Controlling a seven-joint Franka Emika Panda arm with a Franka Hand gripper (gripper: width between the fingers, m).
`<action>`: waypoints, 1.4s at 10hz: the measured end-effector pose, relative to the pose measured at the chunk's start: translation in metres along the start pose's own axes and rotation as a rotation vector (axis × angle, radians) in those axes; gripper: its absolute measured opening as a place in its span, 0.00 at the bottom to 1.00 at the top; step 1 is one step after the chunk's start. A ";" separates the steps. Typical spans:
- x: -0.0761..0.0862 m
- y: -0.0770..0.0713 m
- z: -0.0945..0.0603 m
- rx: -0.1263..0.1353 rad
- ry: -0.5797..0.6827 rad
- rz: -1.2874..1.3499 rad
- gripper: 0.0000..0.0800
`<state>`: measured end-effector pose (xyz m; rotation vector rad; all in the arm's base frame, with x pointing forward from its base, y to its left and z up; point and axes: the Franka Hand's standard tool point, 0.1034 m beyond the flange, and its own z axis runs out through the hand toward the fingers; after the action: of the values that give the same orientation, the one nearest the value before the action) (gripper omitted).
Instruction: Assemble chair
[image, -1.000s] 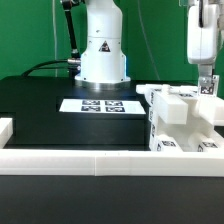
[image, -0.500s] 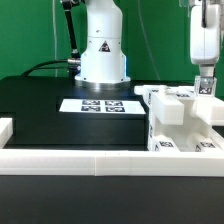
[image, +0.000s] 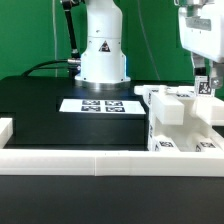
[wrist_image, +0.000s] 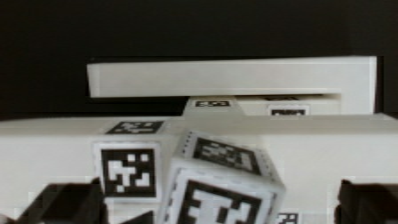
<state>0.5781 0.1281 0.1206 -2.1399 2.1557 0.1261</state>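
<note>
Opened at the same height since the earlier picture, the gripper hangs just above the chair with its jaws spread wide, holding nothing. In the wrist view a tilted tagged part stands between the fingers, apart from both. The chair's stepped top edges lie close under the gripper. Open black table lies well off to its side, past the marker board.

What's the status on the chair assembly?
Gripper open, holding nothing, above white blocky plastic chair parts. Parts grouped at exterior view's right. No obstruction seen.
</note>
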 end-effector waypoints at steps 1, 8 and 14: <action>0.000 0.000 0.000 0.000 0.000 -0.098 0.81; 0.004 -0.003 -0.001 -0.015 0.044 -0.727 0.81; 0.003 -0.001 0.000 -0.050 0.075 -1.127 0.81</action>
<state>0.5795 0.1249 0.1200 -3.0170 0.6921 -0.0002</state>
